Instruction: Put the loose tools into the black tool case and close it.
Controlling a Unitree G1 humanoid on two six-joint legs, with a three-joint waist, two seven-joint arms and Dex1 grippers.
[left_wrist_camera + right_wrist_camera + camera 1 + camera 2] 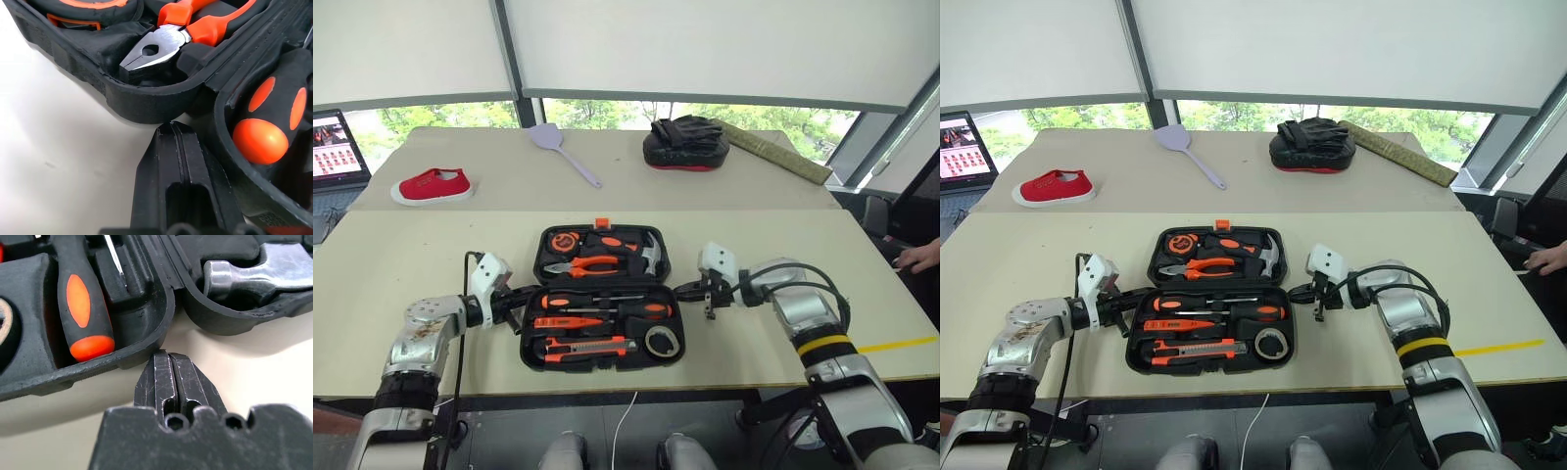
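Two screwdrivers (607, 305) in one case (530, 338)

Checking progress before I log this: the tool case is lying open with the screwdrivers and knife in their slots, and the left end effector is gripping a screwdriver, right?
Not quite. The tool case is open with the screwdrivers and knife slotted, but the left end effector is shut on nothing, beside the case's hinge notch, as the left wrist view shows.

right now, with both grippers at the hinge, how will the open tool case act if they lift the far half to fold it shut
The tool case looks like stiff moulded plastic, so it should swing as one piece. The far half holds a hammer and pliers, so it is probably heavy. The shut left gripper and right gripper may slip on its rounded rim.
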